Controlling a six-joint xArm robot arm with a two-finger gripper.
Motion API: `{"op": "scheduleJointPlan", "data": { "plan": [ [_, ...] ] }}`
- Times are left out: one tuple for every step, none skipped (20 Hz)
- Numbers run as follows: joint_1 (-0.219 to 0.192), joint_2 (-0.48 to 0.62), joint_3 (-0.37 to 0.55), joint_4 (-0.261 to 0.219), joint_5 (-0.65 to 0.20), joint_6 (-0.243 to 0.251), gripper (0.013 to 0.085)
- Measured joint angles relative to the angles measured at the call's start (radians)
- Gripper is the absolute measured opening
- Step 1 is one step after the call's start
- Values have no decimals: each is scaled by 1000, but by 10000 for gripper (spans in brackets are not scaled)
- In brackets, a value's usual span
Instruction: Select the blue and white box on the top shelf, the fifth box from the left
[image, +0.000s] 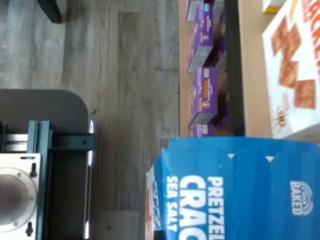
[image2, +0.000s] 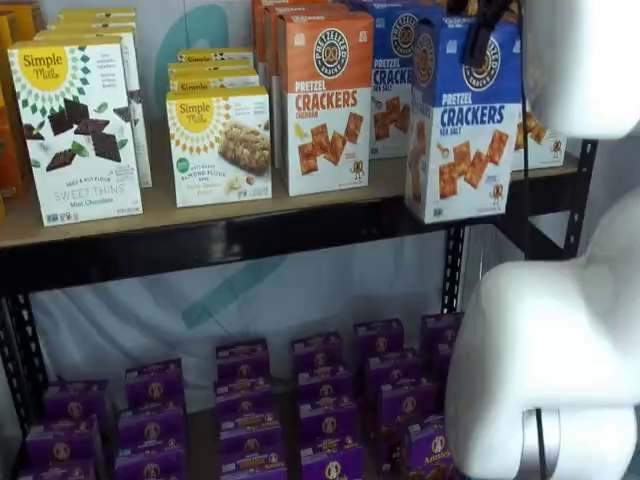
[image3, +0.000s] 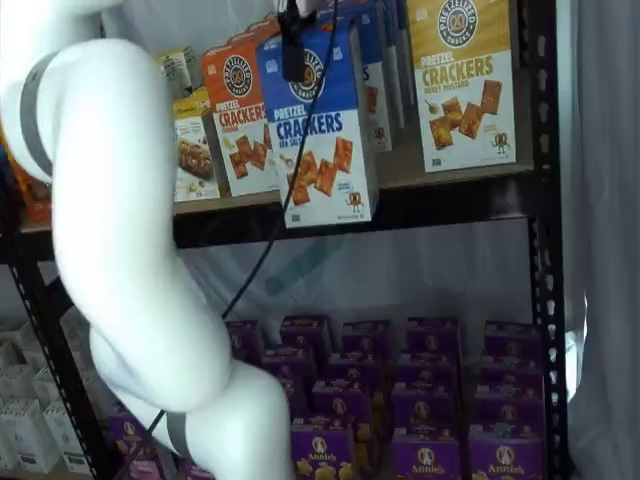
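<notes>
Blue and white cardboard box (image2: 464, 120) is hanging in front of the tan wooden top shelf (image2: 200, 215), right of the orange box (image2: 323, 100); black-fingered hand (image3: 292, 45) is clamping its top. Light, crushable: hold narrow sides.

The blue and white box (image2: 465, 120) reads "PRETZEL CRACKERS SEA SALT"; in the wrist view it also shows "BAKED". At its 9 o'clock the orange box (image2: 327, 100) says "CRACKERS", and farther that way two white cartons (image2: 75, 130) carry "Simple Mills", one adding "SWEET THINS". In a shelf view the yellow-topped box (image3: 462, 85) reads "PRETZEL CRACKERS", and the purple boxes (image3: 425, 455) at 6 o'clock say "Annie's".
</notes>
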Motion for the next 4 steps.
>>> {"op": "scheduleJointPlan", "data": {
  "plan": [
    [-3,-14,17,-3,-2,-5,570],
    [-6,-26,32,-5,-3,-9,570],
    [-10,-41,51,-7,-4,-15,570],
    [-16,-54,67,-6,-6,-20,570]
  ]
}}
